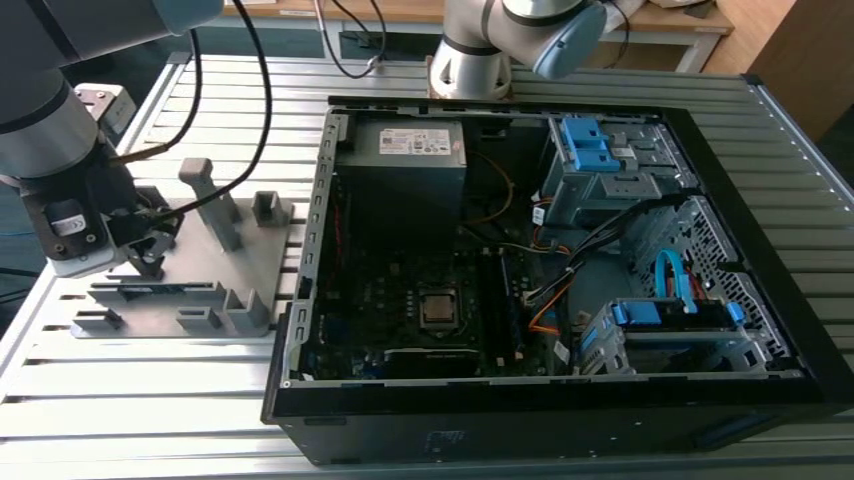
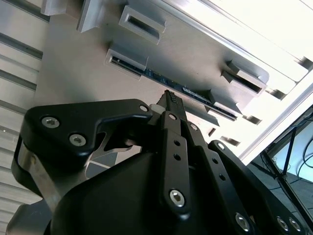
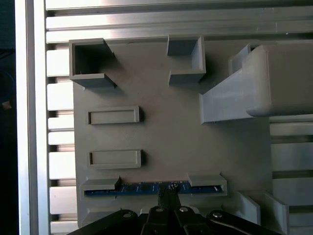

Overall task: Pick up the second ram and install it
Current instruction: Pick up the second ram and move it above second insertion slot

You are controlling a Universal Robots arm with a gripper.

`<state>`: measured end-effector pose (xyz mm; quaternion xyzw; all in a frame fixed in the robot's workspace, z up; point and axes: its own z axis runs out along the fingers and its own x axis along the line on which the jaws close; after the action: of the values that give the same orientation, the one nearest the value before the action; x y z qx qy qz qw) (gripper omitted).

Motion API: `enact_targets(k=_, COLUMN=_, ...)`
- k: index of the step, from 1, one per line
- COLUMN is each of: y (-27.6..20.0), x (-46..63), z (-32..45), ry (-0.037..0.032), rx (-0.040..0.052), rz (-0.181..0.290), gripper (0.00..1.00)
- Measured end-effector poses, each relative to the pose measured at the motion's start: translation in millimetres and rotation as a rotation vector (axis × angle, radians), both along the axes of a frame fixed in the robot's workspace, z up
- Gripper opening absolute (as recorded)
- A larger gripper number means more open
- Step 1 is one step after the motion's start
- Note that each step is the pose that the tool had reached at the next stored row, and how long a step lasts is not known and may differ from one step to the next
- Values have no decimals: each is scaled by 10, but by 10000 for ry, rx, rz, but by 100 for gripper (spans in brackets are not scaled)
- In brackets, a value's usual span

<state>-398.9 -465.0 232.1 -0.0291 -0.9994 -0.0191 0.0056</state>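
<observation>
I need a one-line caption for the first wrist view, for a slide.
Claw at the middle of the second ram, which stands in two holders of the grey fixture plate.

1. The arm's gripper (image 1: 147,262) hangs low over the grey fixture plate (image 1: 200,262) at the exterior view's left, on the slatted desk (image 1: 134,400).
2. Right beneath it lies the second ram (image 1: 158,288), a dark strip seated in the plate's slotted blocks.
3. Whether gripper and strip touch is too close to call.
4. Beside the plate, the open computer case (image 1: 534,430) lies on its side.
5. Inside the case are the motherboard (image 1: 387,290), the CPU socket (image 1: 438,311) at its middle and the power supply (image 1: 400,160) behind it.
6. Another arm's base (image 1: 470,60) stands behind the case.
</observation>
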Motion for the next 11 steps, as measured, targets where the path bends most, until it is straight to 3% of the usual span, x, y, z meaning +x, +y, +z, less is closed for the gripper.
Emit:
enact_targets(k=5, y=0, x=0, z=0, ry=0, rx=2, rz=38, gripper=10)
enact_targets(k=11, y=0, x=0, z=0, ry=0, rx=2, rz=777, gripper=10)
